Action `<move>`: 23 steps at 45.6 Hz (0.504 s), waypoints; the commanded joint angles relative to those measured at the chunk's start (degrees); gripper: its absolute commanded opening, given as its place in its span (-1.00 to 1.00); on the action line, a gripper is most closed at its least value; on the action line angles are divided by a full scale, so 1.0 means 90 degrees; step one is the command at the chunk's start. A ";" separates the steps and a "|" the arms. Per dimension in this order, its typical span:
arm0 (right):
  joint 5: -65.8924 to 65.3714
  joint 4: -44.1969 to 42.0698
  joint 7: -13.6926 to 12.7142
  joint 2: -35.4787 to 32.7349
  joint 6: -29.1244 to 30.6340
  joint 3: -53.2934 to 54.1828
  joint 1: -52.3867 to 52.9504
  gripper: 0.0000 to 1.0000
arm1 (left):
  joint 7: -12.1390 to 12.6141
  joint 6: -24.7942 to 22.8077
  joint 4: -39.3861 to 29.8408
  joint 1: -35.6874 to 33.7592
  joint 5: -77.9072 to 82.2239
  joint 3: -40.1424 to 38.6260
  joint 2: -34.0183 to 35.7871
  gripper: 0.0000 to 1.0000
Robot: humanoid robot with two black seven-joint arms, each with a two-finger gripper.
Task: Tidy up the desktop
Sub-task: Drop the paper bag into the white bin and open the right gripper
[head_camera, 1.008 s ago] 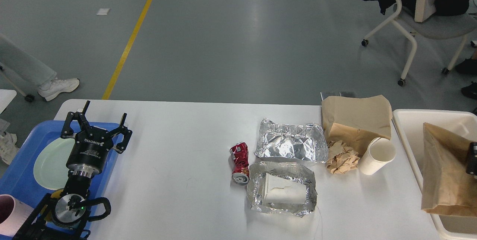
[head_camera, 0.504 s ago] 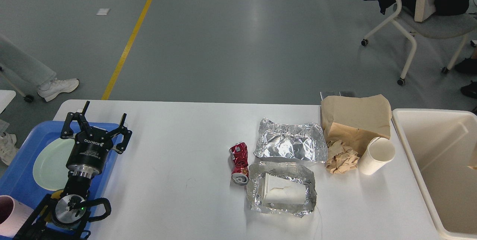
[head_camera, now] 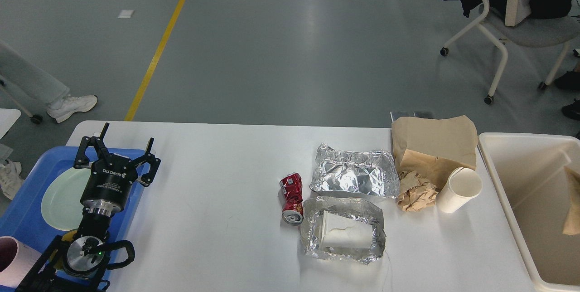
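- Left gripper (head_camera: 118, 147) over the blue tray (head_camera: 22, 192), fingers spread wide, nothing in it.
- Right gripper out of frame.
- Desktop (head_camera: 217, 201) spans most of the lower view, tray at its left end, cream bin (head_camera: 512, 178) at its right.
- Pale green plate (head_camera: 59, 199) in the tray; pink cup (head_camera: 11, 265) at lower left.
- Crushed red can (head_camera: 291, 198) mid-table, touching a foil tray (head_camera: 317, 237) that holds a flattened white cup (head_camera: 344, 236).
- Crumpled foil sheet (head_camera: 353, 176) behind it.
- Brown paper bag (head_camera: 432, 144), crumpled brown paper (head_camera: 414, 190) and an upright white paper cup (head_camera: 458, 188) near the right edge.
- Brown paper piece (head_camera: 572, 206) inside the bin.
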 commanded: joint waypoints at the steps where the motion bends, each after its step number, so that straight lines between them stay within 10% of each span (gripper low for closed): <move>1: 0.0002 -0.0336 -0.0148 0.0393 -0.0708 0.0292 -0.0617 -1.00 | 0.0000 0.0000 0.0000 0.0005 0.0000 0.0000 -0.0009 0.93; 23: 0.0002 -0.0306 -0.0168 0.0940 -0.1148 0.0702 -0.1106 -1.00 | 0.0000 0.0000 0.0000 -0.0005 0.0000 0.0000 0.0000 0.93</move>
